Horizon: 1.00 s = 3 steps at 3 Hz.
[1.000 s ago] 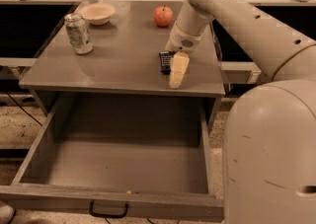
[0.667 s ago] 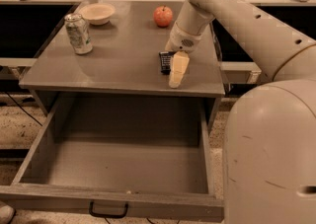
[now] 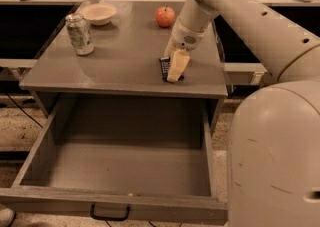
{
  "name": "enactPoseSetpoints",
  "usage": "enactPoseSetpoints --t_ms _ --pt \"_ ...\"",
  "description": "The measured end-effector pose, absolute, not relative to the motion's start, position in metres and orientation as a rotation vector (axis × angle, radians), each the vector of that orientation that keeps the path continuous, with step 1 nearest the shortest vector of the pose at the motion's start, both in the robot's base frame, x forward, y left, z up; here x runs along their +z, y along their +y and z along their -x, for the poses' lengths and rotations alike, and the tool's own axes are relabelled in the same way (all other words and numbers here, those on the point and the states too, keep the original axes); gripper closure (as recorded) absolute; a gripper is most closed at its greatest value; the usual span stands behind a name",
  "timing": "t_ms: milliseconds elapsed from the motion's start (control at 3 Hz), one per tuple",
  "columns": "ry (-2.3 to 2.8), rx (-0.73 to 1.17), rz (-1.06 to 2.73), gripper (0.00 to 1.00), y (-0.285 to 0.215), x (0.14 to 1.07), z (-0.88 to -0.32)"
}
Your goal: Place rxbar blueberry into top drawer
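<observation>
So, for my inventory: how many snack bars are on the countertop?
1: the rxbar blueberry lies front right on the countertop, at the gripper; the gripper could hide another.

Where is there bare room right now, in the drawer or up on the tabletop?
The top drawer is open, its floor bare. On the tabletop, the middle between soda can and gripper is free. Crowded: bowl and apple at the back, gripper over the rxbar blueberry front right.

— Your gripper (image 3: 173, 74), down on the table (image 3: 125, 56): what finish?
— Smooth matt cream plastic, you'll find. The table and top drawer (image 3: 125, 168) look dull grey wood; the rxbar blueberry (image 3: 163, 65) wrapper is dark, slightly glossy film.
</observation>
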<state>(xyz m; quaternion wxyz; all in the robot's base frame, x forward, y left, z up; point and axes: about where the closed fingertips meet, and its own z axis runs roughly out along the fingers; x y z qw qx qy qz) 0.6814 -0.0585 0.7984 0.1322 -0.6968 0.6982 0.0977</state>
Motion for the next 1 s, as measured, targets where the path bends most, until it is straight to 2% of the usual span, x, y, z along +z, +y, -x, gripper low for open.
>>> enactPoseSetpoints --t_ms 333,667,1000 --pt "2.026 0.284 2.022 0.89 -0.0585 0.7984 -0.6814" --pt "2.026 0.284 2.022 1.00 -0.0585 0.7989 -0.6814" --pt "2.026 0.284 2.022 1.00 -0.0585 0.8079 -0.6814"
